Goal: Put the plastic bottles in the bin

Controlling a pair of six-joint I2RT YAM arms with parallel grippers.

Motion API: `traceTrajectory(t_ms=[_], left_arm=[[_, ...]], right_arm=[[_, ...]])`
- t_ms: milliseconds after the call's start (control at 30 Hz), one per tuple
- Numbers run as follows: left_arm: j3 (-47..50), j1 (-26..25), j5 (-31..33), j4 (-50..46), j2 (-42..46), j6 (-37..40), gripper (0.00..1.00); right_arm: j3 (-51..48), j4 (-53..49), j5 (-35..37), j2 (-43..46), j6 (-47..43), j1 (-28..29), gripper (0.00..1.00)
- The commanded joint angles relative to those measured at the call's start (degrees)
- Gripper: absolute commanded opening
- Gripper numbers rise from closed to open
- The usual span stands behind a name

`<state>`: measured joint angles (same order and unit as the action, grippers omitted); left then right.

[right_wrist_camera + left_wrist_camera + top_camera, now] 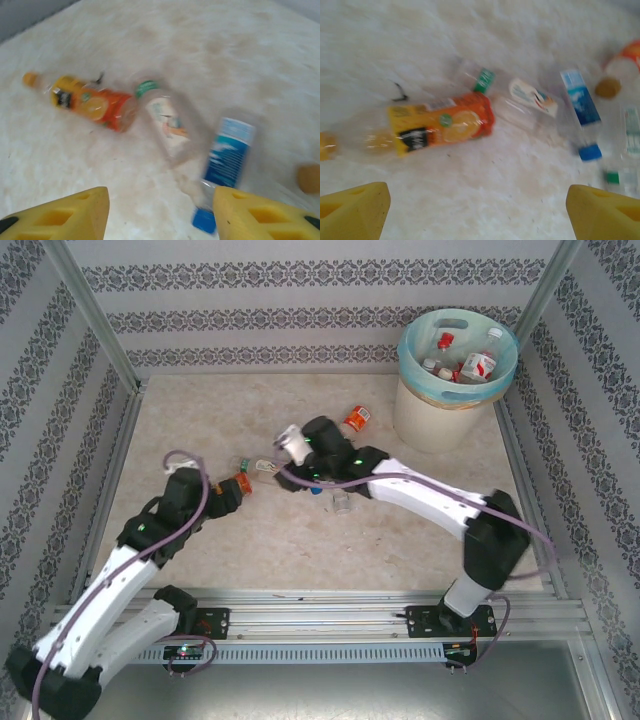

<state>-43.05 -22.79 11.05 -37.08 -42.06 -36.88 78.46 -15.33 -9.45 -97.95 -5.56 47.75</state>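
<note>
Cream tabletop | left tool released, orange-label bottle just ahead | right tool released, blue-label bottle ahead

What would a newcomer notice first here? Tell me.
The cream bin at the far right corner already holds several bottles. Mid-table, an orange-labelled bottle and a blue-labelled bottle lie on their sides, the left tool and right tool open above them.
</note>
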Motion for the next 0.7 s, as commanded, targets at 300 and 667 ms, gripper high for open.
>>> traceTrajectory(t_ms=[300,667], left_arm=[[0.5,1.8,23.8,-15.1,20.1,-4.6,0.9],[0.8,1.9,26.9,-16.8,25.2,-2.8,0.9]], right_arm=[[35.6,-5.9,-8.4,-34.6,-21.4,7.3,0.68],[67.2,-30.1,-8.1,-56.8,-25.8,10.6,0.7]])
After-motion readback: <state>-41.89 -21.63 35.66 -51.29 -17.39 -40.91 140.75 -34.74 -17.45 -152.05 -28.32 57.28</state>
